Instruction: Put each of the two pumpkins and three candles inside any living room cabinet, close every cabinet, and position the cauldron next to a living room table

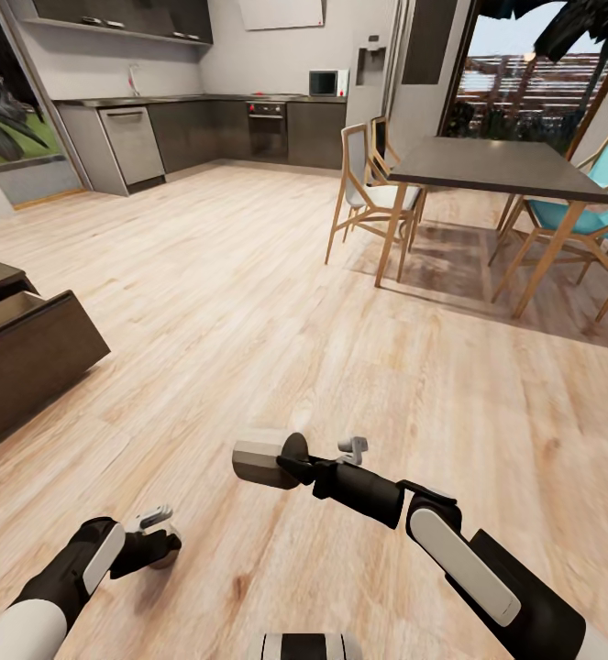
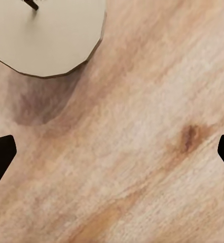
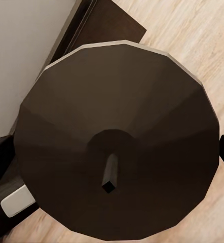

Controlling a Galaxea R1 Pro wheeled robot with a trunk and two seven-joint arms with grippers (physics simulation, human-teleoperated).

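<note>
The right gripper (image 1: 290, 460) is clamped on a candle (image 1: 259, 459), carried on its side above the wooden floor (image 1: 248, 275) with its pale end pointing toward the cabinet (image 1: 24, 362); in my judgement this is a transport hold, the piece being kept low and ahead of the robot for delivery into the pulled-out drawer (image 1: 5, 312) of that cabinet; the drawer stands out from the cabinet front with its pale interior showing, evidently left so to receive the load; the candle lies well apart from the cabinet, on the side away from the wall. In the right wrist view the candle (image 3: 117, 152) presents a dark faceted end with a short dark stub at its centre, the two fingers flanking it at the frame edges; the cabinet's dark corner (image 3: 104, 25) lies beyond it. In the head view the candle reads as a short stubby cylinder, off-white with a darker band nearest the gripper. The left gripper (image 1: 157, 536) hangs low with its fingers spread and nothing between them; the left wrist view shows the pale candle (image 2: 46, 35) above bare floor. A dining table (image 1: 496, 170) and chairs stand far from the cabinet, toward the kitchen.
</note>
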